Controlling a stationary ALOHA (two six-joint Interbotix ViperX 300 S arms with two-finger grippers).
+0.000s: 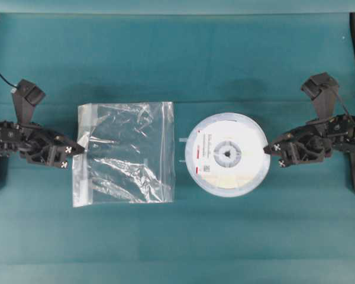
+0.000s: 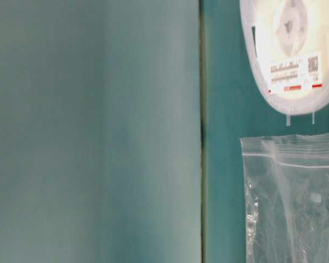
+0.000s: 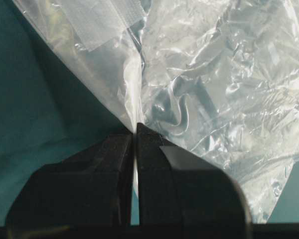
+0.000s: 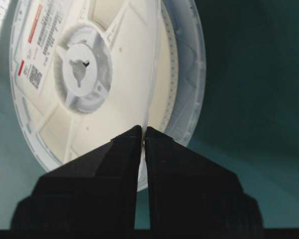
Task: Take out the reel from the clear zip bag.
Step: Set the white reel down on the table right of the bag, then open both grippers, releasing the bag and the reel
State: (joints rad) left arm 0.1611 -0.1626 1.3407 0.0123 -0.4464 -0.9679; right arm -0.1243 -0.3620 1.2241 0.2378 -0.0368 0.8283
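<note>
The reel (image 1: 227,153) sits clear of the clear zip bag (image 1: 127,152), right of the table's (image 1: 177,248) middle, its rim pinched between the right gripper's (image 1: 268,148) nearly closed jaws. The bag lies left of centre, its left edge clamped in the left gripper's (image 1: 81,149) closed jaws. The table is teal.
</note>
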